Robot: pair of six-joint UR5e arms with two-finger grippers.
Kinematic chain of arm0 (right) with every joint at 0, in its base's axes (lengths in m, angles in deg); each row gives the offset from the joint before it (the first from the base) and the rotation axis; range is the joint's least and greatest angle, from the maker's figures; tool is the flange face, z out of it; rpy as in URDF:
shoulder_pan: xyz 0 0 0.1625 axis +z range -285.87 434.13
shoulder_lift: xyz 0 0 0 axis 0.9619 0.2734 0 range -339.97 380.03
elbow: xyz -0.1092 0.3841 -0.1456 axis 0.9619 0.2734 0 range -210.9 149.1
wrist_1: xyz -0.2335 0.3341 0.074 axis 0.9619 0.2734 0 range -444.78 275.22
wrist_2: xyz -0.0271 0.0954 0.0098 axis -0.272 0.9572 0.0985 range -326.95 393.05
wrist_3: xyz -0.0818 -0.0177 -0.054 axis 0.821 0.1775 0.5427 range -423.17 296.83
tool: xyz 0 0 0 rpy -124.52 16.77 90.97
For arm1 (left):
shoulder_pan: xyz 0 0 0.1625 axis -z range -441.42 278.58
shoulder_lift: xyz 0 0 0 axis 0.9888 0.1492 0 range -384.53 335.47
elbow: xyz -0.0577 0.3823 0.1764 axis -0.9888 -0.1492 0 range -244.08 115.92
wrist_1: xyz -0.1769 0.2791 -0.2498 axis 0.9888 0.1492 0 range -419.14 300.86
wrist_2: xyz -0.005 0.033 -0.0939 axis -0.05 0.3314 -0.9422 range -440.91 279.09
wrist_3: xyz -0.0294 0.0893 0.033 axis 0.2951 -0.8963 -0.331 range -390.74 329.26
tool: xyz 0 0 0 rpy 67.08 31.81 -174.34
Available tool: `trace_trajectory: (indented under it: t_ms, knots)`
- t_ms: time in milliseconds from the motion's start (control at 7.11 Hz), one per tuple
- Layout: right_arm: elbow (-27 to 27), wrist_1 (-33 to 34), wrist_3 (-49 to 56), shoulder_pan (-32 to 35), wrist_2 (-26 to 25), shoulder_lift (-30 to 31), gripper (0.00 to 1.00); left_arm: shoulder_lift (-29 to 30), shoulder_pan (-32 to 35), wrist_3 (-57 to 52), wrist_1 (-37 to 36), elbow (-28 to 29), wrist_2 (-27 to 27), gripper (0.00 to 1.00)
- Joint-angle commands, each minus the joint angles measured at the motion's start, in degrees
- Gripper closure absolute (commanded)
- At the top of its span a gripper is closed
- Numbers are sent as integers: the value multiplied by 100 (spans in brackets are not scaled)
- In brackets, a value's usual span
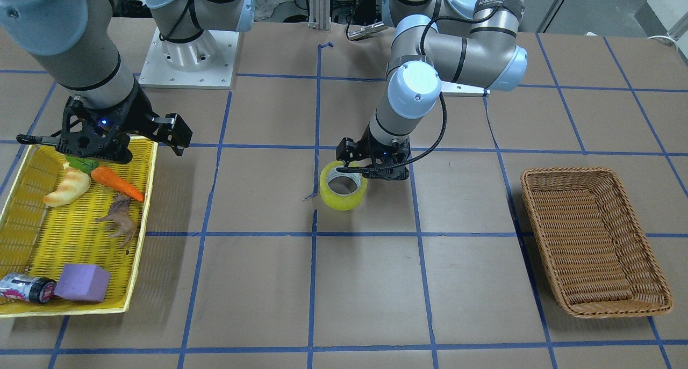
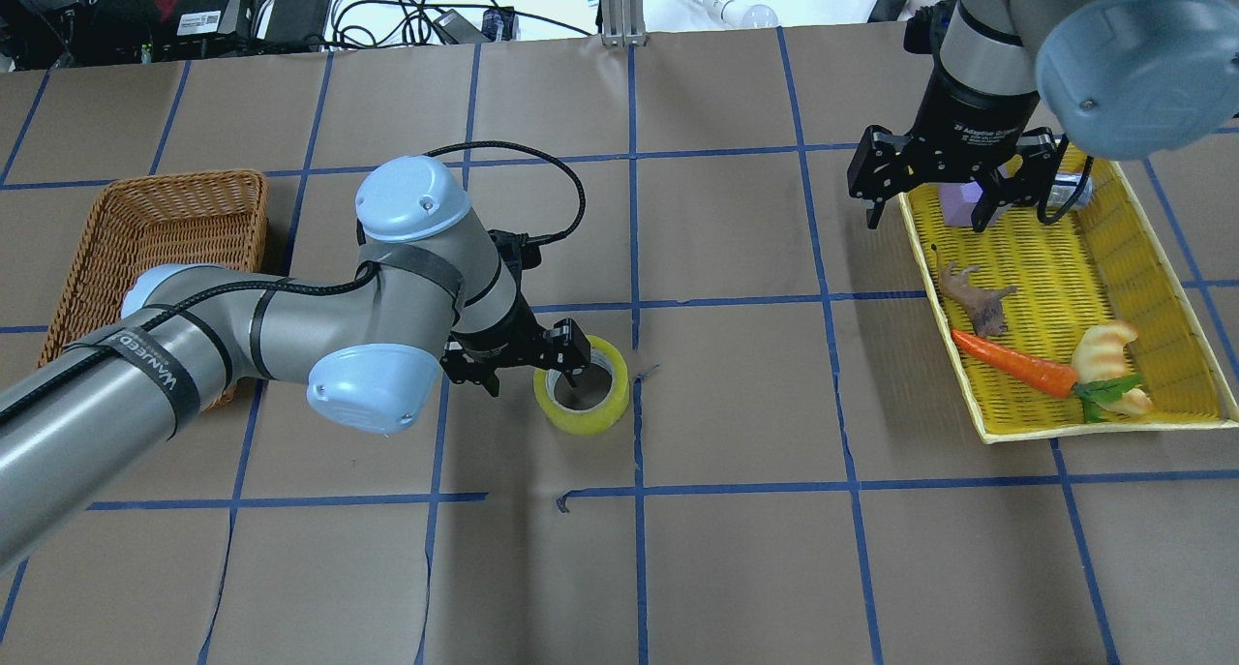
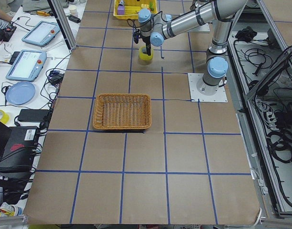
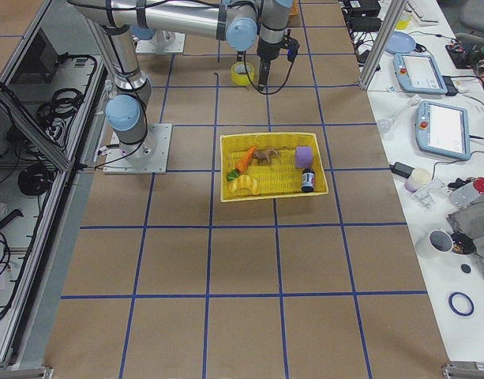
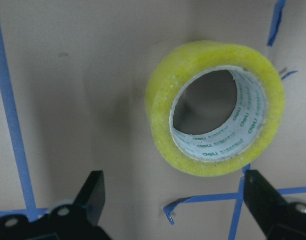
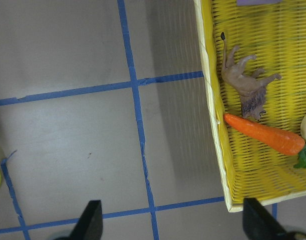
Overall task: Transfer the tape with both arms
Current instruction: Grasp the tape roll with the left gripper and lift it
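**Left fingers open beside tape, right fingers open over yellow basket**

Tape [image 2: 581,421] sits on the desk [image 2: 736,375] near the middle, by a crossing of blue grid lines, hole facing up. Left fingers [image 5: 93,192] are spread wide and low just beside the roll, on the wicker basket [image 2: 155,220] side, gripping nothing. In the overhead view one finger overlaps the roll's rim; cannot tell if it touches. In the wrist view the roll lies ahead of the fingertips, not between them. Right fingers [image 6: 92,220] are also wide apart and empty, hanging above the inner edge of the yellow basket [image 2: 1045,287]. That basket holds a carrot [image 2: 1012,363], toy animal [image 2: 976,297], bread piece [image 2: 1108,347], purple block [image 1: 83,283] and small bottle [image 1: 27,288]. The wicker basket is well apart from the tape.
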Motion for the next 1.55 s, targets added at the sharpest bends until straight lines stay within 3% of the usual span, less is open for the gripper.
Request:
trace_trajectory:
  t_ms: [0,281,562,703,1125,1406]
  knots:
    - [-53,15,-18,3,44,6,0,406,-1,-7,-560,35,33,0]
    - [-53,16,-9,3,36,6,0,731,-9,-7,-966,36,286,6]
    - [-62,16,-9,3,-17,6,0,812,-9,46,-906,36,305,80]
    - [-62,16,-9,3,-17,6,0,803,-9,55,-862,27,305,100]
    - [-62,42,17,3,-34,15,0,444,-245,-94,-249,341,314,100]
    - [-53,42,17,3,-34,15,0,189,-1155,-1345,793,1025,831,100]
